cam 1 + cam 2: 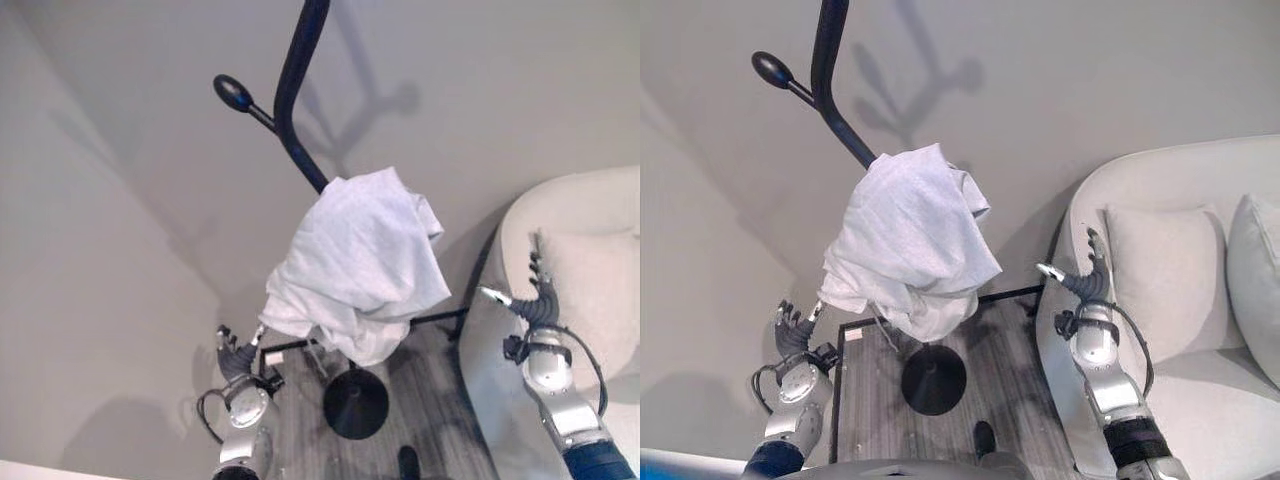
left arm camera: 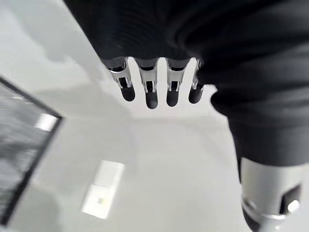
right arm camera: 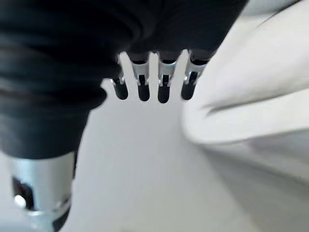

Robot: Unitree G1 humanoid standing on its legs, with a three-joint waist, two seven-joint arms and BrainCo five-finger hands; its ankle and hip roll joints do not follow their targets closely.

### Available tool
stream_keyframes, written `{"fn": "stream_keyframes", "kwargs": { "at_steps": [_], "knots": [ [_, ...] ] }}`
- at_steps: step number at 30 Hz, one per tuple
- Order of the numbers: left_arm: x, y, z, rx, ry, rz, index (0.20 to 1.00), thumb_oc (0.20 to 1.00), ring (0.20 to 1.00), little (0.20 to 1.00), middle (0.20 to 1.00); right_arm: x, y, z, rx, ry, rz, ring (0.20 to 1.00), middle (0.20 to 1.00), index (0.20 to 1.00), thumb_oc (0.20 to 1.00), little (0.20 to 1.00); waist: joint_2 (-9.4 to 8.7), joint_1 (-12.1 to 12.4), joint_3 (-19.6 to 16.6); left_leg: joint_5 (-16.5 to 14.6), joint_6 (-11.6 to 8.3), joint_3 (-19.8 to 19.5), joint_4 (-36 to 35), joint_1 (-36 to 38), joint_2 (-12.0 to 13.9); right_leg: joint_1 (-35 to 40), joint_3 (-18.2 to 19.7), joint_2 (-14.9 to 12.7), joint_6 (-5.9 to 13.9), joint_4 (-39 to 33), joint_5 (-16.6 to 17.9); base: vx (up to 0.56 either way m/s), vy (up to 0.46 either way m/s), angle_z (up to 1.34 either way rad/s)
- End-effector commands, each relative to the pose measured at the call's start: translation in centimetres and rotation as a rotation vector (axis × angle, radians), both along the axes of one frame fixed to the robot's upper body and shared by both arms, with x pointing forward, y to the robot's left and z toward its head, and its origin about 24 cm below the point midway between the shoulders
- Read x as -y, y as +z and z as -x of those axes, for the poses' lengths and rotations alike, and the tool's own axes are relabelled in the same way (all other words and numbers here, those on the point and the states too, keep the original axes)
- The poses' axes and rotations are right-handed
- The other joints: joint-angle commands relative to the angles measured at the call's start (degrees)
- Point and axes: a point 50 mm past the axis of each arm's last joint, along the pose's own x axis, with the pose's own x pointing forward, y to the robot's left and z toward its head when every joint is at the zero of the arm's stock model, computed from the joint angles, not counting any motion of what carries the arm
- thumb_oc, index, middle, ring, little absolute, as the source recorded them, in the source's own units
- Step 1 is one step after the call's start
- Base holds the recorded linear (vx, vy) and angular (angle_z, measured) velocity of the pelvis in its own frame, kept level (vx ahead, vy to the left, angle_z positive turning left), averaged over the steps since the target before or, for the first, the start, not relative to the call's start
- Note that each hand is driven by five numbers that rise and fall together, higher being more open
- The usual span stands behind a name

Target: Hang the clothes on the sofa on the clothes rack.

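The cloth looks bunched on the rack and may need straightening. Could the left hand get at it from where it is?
Probably yes: the left hand is open and empty beside the white cloth's lower edge, nothing between them.

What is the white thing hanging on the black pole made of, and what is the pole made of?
The white garment looks like soft cloth, maybe cotton: it droops in folds and wrinkles, with a matte surface. The clothes rack looks like black-painted metal, though it may be plastic: it is thin, smooth and slightly shiny, with a rounded knob on its arm.
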Motion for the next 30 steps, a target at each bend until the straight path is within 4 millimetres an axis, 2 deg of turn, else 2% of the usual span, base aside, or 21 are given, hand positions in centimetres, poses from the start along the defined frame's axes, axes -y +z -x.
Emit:
{"fn": "stream_keyframes", "kwargs": {
  "at_steps": [1,4,5,8,9,13,16,17,19,20,21,22,23,24,25,28,30],
  "knots": [
    [-2.2,-0.6,0.4,0.01,0.017,0.025,1.0,1.0,1.0,1.0,1.0,-0.1,-0.5,0.2,0.062,-0.099,-0.138,1.0,1.0,1.0,1.0,1.0,-5.02,-0.3,-1.3,-3.4,-0.1,1.0,0.6,2.7,-3.2,6.2,0.0,-4.3,3.75,0.7,-6.2,-0.01,0.036,-0.04],
    [-2.2,-2.0,1.6,-0.047,0.009,0.05,1.0,1.0,1.0,1.0,1.0,-0.2,-2.3,1.3,-0.005,-0.134,-0.166,1.0,1.0,1.0,1.0,1.0,-4.76,-0.6,-1.0,-3.5,0.03,1.2,0.6,2.8,-3.4,6.2,0.1,-4.4,3.87,0.7,-6.2,0.0,0.036,-0.06],
    [-2.2,-2.0,1.6,-0.047,0.009,0.05,1.0,1.0,1.0,1.0,1.0,-0.2,-2.3,1.3,-0.005,-0.134,-0.166,1.0,1.0,1.0,1.0,1.0,-4.77,-0.6,-1.0,-3.5,0.03,1.2,0.6,2.8,-3.4,6.2,0.1,-4.4,3.87,0.7,-6.2,0.0,0.032,-0.05],
    [-2.2,-4.5,3.7,-0.131,0.149,0.199,1.0,1.0,1.0,1.0,1.0,-1.1,-5.2,2.6,-0.122,-0.158,-0.229,1.0,1.0,1.0,1.0,1.0,-4.55,-0.7,-0.8,-3.7,0.12,1.5,0.6,2.9,-3.7,6.2,0.3,-4.7,4.02,0.7,-6.1,0.0,0.046,0.0],
    [-2.2,-4.5,3.7,-0.131,0.149,0.199,1.0,1.0,1.0,1.0,1.0,-1.1,-5.2,2.6,-0.122,-0.158,-0.229,1.0,1.0,1.0,1.0,1.0,-4.55,-0.7,-0.8,-3.7,0.12,1.5,0.6,2.9,-3.7,6.2,0.3,-4.7,4.02,0.7,-6.1,0.0,0.03,-0.02],
    [-1.9,-6.5,5.7,-0.231,0.224,0.268,1.0,1.0,1.0,1.0,1.0,-2.8,-8.0,3.6,-0.243,-0.156,-0.328,1.0,1.0,1.0,1.0,1.0,-4.42,-0.4,-0.6,-3.7,0.15,1.3,0.6,3.0,-4.0,6.3,0.0,-5.0,4.07,0.7,-6.2,0.0,0.036,-0.02],
    [-1.2,-7.6,6.9,-0.252,0.307,0.373,1.0,1.0,1.0,1.0,1.0,-5.3,-11.7,5.4,-0.42,-0.135,-0.513,1.0,1.0,1.0,1.0,1.0,-4.74,0.6,-0.3,-3.8,0.07,0.8,0.6,2.8,-4.3,6.5,-0.4,-5.2,4.08,0.7,-6.3,-0.01,0.03,0.0],
    [-1.2,-7.6,6.9,-0.252,0.307,0.373,1.0,1.0,1.0,1.0,1.0,-5.3,-11.7,5.4,-0.419,-0.134,-0.513,1.0,1.0,1.0,1.0,1.0,-4.75,0.6,-0.3,-3.8,0.07,0.8,0.6,2.8,-4.3,6.5,-0.4,-5.2,4.08,0.7,-6.3,0.0,0.011,0.05],
    [-1.1,-8.1,7.5,-0.292,0.304,0.383,1.0,1.0,1.0,1.0,1.0,-6.1,-13.7,6.7,-0.502,-0.206,-0.669,1.0,1.0,1.0,1.0,1.0,-4.96,1.2,-0.2,-3.7,0.01,0.5,0.6,2.7,-4.4,6.6,-0.7,-5.3,4.08,0.7,-6.3,0.0,0.01,0.09],
    [-1.1,-8.0,7.4,-0.291,0.303,0.383,1.0,1.0,1.0,1.0,1.0,-6.1,-13.7,6.7,-0.501,-0.206,-0.671,1.0,1.0,1.0,1.0,1.0,-4.98,1.2,-0.2,-3.7,0.01,0.4,0.6,2.7,-4.4,6.6,-0.8,-5.3,4.08,0.7,-6.3,0.0,0.014,0.08],
    [-0.8,-9.0,8.5,-0.385,0.292,0.406,1.0,1.0,1.0,1.0,1.0,-6.9,-17.4,9.8,-0.606,-0.508,-1.069,1.0,1.0,1.0,1.0,1.0,-5.13,2.2,-0.1,-4.0,-0.12,-0.6,0.6,2.8,-4.4,7.3,-1.5,-5.5,4.0,0.7,-6.5,0.01,0.011,0.09],
    [-0.5,-9.2,8.5,-0.397,0.296,0.434,1.0,1.0,1.0,1.0,1.0,-7.0,-18.4,11.4,-0.633,-0.66,-1.183,1.0,1.0,1.0,1.0,1.0,-5.1,2.5,-0.1,-4.2,-0.14,-0.9,0.6,2.8,-4.5,7.4,-1.8,-5.5,3.99,0.7,-6.7,0.0,0.009,0.08],
    [-0.5,-9.2,8.4,-0.394,0.295,0.434,1.0,1.0,1.0,1.0,1.0,-6.9,-18.4,11.3,-0.631,-0.658,-1.185,1.0,1.0,1.0,1.0,1.0,-5.18,2.6,-0.1,-3.9,-0.15,-0.9,0.6,2.6,-4.5,7.2,-1.8,-5.5,3.97,0.7,-6.5,0.01,0.013,0.14],
    [0.1,-9.5,8.6,-0.407,0.293,0.469,1.0,1.0,1.0,1.0,1.0,-7.0,-19.5,14.0,-0.679,-0.885,-1.29,1.0,1.0,1.0,1.0,1.0,-5.0,2.7,-0.6,-4.1,-0.16,-1.2,0.6,2.4,-4.6,7.3,-2.1,-5.6,3.98,0.7,-6.7,0.02,0.016,0.25],
    [0.2,-9.7,8.8,-0.423,0.291,0.481,1.0,1.0,1.0,1.0,1.0,-6.6,-19.8,15.3,-0.697,-0.985,-1.311,1.0,1.0,1.0,1.0,1.0,-4.84,2.9,-0.7,-4.2,-0.15,-1.4,0.6,2.4,-4.7,7.4,-2.2,-5.7,3.98,0.7,-6.8,0.04,0.021,0.22],
    [0.9,-10.1,9.6,-0.463,0.277,0.506,1.0,1.0,1.0,1.0,1.0,-5.8,-20.0,16.7,-0.693,-1.108,-1.342,1.0,1.0,1.0,1.0,1.0,-4.53,2.7,-0.8,-4.3,-0.16,-1.4,0.6,2.4,-4.6,7.4,-2.4,-5.7,3.92,0.7,-6.8,0.02,0.008,0.07],
    [1.7,-10.4,10.0,-0.478,0.246,0.533,1.0,1.0,1.0,1.0,1.0,-6.0,-20.0,16.6,-0.679,-1.105,-1.356,1.0,1.0,1.0,1.0,1.0,-4.34,2.3,-0.9,-4.2,-0.21,-1.2,0.6,2.4,-4.6,7.3,-2.2,-5.7,3.94,0.7,-6.6,0.0,0.0,0.0]
  ]
}}
